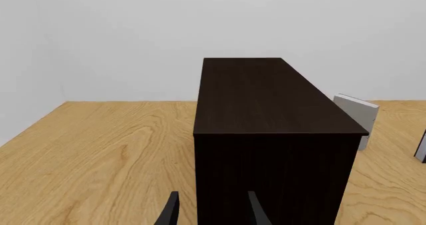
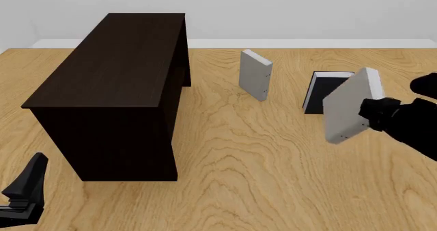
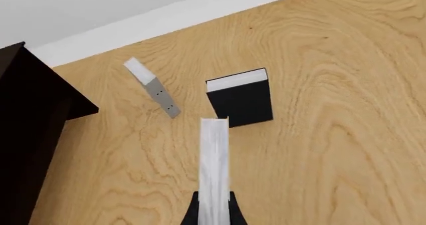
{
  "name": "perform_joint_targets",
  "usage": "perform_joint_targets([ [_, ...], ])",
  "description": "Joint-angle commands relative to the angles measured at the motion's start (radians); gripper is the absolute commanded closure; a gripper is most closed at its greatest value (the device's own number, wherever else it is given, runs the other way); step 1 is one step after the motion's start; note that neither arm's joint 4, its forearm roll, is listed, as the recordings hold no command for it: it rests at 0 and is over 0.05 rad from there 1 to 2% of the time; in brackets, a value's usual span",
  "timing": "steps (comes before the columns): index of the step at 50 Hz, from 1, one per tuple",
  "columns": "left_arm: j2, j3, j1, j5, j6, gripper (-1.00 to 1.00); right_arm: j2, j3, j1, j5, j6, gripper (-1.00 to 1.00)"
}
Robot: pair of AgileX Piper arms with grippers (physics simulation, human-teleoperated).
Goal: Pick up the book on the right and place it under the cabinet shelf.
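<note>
My right gripper (image 2: 369,116) is shut on the light grey book (image 2: 349,107) and holds it tilted, clear of the table, at the right. The right wrist view shows the book's (image 3: 214,155) edge clamped between the right gripper's (image 3: 214,214) fingers. At the left stands the dark brown cabinet shelf (image 2: 112,87), its open side facing right. Low beside the cabinet's near left corner, my left gripper (image 2: 26,187) is open and holds nothing. From the left wrist, the left gripper (image 1: 213,215) points at the cabinet's (image 1: 266,125) near end.
A second grey book (image 2: 256,75) stands upright in the middle of the table, to the right of the cabinet. Behind the held book, a black-covered book (image 2: 321,92) stands upright. Both also show in the right wrist view: the grey book (image 3: 153,88) and the black book (image 3: 241,98).
</note>
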Motion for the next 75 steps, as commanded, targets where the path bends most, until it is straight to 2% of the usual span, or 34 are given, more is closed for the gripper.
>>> perform_joint_targets([
  [1,0.001,0.000,0.000,-0.003,0.000,-1.00,-0.097,0.147,0.093,-0.252,0.148,1.00],
  [3,0.001,0.000,0.000,-0.005,0.000,-1.00,-0.085,0.148,0.095,-0.271,0.148,1.00],
  [5,0.001,0.000,0.000,-0.007,0.000,-1.00,-0.065,0.165,0.111,-0.316,0.175,1.00],
  [16,0.003,0.001,0.000,-0.005,0.000,-1.00,0.041,0.164,0.155,-0.441,0.204,1.00],
  [22,0.004,0.000,0.000,-0.006,0.000,-1.00,0.074,0.173,0.171,-0.522,0.252,1.00],
  [40,0.001,0.000,0.000,-0.008,0.000,-1.00,0.379,0.144,0.274,-0.810,0.354,1.00],
  [60,0.003,0.000,0.000,-0.003,0.000,-1.00,0.563,0.058,0.387,-0.920,0.415,1.00],
  [67,0.006,0.000,0.001,-0.003,0.000,-1.00,0.667,0.056,0.426,-1.036,0.471,1.00],
  [75,0.007,-0.001,0.001,-0.003,0.000,-1.00,0.742,0.020,0.449,-1.094,0.512,1.00],
])
